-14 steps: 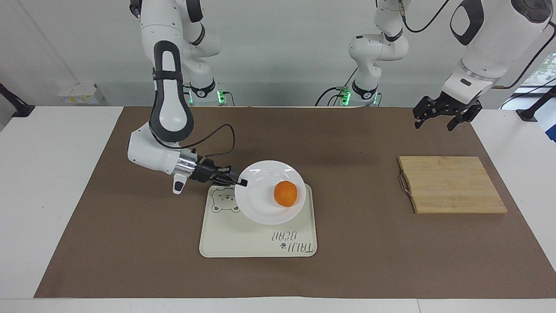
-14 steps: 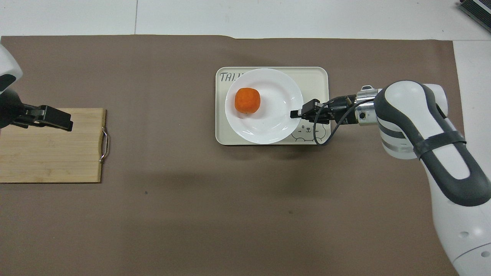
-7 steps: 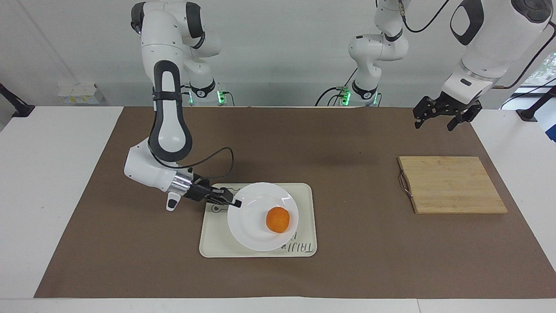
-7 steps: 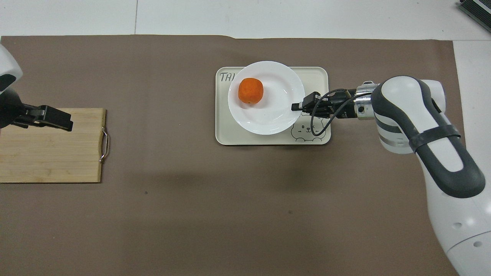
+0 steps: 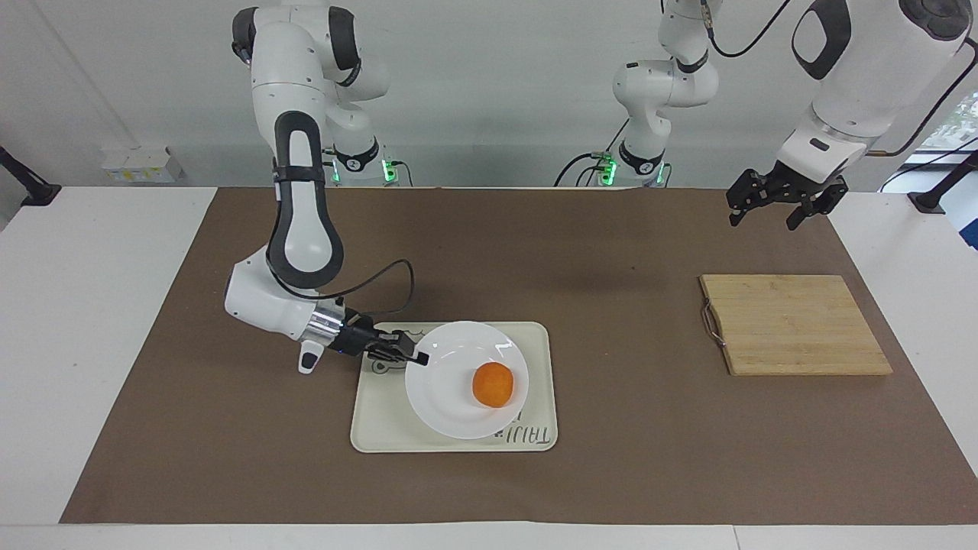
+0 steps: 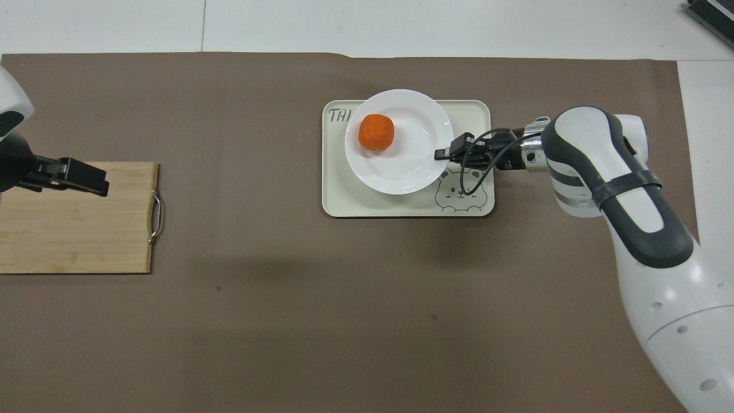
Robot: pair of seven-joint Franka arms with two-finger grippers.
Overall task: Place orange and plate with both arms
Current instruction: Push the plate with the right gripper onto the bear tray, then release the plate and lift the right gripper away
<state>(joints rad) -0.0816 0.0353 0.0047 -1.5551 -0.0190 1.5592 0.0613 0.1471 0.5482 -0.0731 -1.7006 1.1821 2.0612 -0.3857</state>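
Since a second ago the plate [image 5: 466,380] has come down and away from the robots, from a tilted carry above the tray's robot-side edge to lying over the cream bear tray [image 5: 390,428], its rim overhanging the tray's edge farthest from the robots. The orange [image 5: 492,384] rides on the plate, toward the left arm's end of it. The right gripper [image 5: 412,357] is pinched shut on the plate's rim at the end facing the right arm's side; its forearm slants down toward the plate, elbow raised above it. The left gripper [image 5: 773,206] waits with jaws spread wide and empty, up in the air over the bamboo cutting board [image 5: 795,325].

By my reading the task is nearly through: orange on plate, plate at the tray. What seems left is to settle the plate flat, let go of the rim and draw the right arm back.
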